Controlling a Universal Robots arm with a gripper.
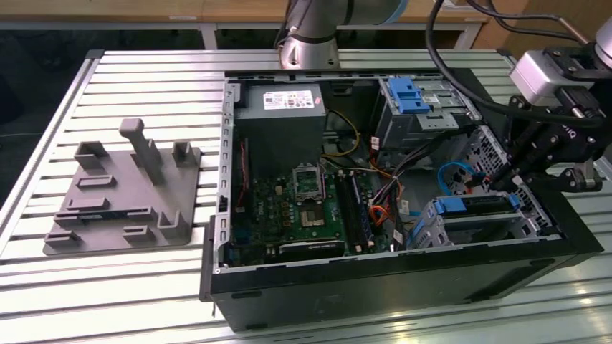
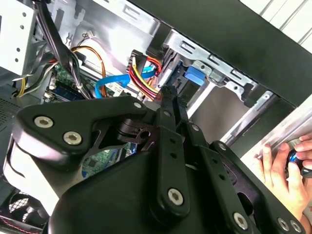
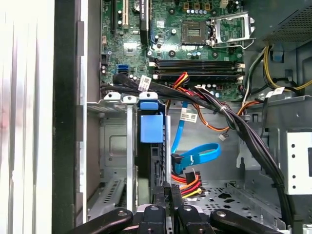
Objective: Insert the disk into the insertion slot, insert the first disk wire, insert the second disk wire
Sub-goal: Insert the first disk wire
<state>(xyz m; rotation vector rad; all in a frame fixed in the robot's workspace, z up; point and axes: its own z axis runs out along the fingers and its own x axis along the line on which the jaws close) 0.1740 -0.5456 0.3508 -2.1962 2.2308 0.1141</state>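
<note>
Reaching down into the open computer case (image 1: pixel 383 283) at the exterior view's right, the claw (image 1: pixel 504 179) hangs just above the insertion slot (image 1: pixel 483 231), a low bay of grey sheet metal in the case's corner. The disk (image 1: pixel 475 203) already sits inside that slot, with its blue carrier rails showing at both ends. In the first wrist view, the carrier's blue tab (image 3: pixel 150 124) stands up against the bay's grey frame (image 3: pixel 113 146).

The claw's two fingers are drawn together with barely a sliver between them, in both wrist views (image 3: pixel 169 189) (image 2: pixel 169 93). Nothing can be made out pinched there. Its tips are just beside a bundle of red, yellow and black power wires (image 3: pixel 191 181) and near the connector end of a flat blue data cable (image 3: pixel 200 155). Whether either one is plugged into the disk I cannot tell.

A taller drive cage with a blue latch (image 1: pixel 406 94) stands farther back in the case. On the slatted table (image 1: pixel 115 304), well apart from the case, lies a grey moulded fixture (image 1: pixel 125 197). A person's hands hold a small black and blue thing outside the case wall.
</note>
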